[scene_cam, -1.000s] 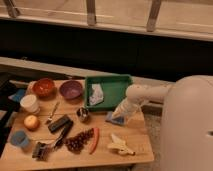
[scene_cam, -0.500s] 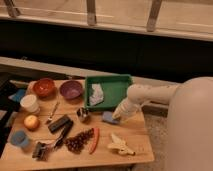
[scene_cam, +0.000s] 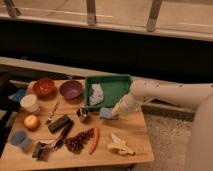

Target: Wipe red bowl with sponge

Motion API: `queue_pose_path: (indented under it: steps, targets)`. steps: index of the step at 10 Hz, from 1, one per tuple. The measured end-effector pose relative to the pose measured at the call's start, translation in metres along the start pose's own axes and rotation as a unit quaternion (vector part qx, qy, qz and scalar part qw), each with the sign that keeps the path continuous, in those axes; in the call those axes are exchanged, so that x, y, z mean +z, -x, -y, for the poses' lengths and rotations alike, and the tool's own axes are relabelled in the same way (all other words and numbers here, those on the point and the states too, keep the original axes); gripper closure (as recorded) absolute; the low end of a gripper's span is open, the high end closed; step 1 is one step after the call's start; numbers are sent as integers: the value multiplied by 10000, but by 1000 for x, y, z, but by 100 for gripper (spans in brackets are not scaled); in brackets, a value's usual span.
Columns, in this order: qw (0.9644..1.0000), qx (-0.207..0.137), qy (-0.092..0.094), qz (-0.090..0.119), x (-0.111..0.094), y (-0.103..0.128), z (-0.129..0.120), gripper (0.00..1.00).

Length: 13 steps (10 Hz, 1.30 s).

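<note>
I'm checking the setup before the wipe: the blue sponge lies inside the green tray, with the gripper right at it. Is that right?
Not quite. The camera view shows the blue sponge outside the green tray, by its near edge over the wooden table. What lies in the tray is a white cloth. The gripper is indeed right at the sponge.

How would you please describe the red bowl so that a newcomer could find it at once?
On the wooden table, look along the far edge, left of the green tray. Two bowls sit there: the red bowl is the left one, beside the purple bowl, far from the gripper at the blue sponge.
</note>
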Motion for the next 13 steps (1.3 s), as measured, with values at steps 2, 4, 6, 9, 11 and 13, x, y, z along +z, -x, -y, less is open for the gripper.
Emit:
queue_pose_path:
  steps: [2,4,6,9,11,13]
  targets:
    - [9996,-153,134,196,-28,1,-9,100]
    - [9983,-340,221,423,-52,9,-20,100]
    - [9967,-477,378,527,-52,28,-43,100]
    - [9937,-624,808,472,-32,51,-93,100]
    - [9934,-625,837,465,-31,54,-96,100]
    - [9933,-642,844,452,-30,52,-99,100]
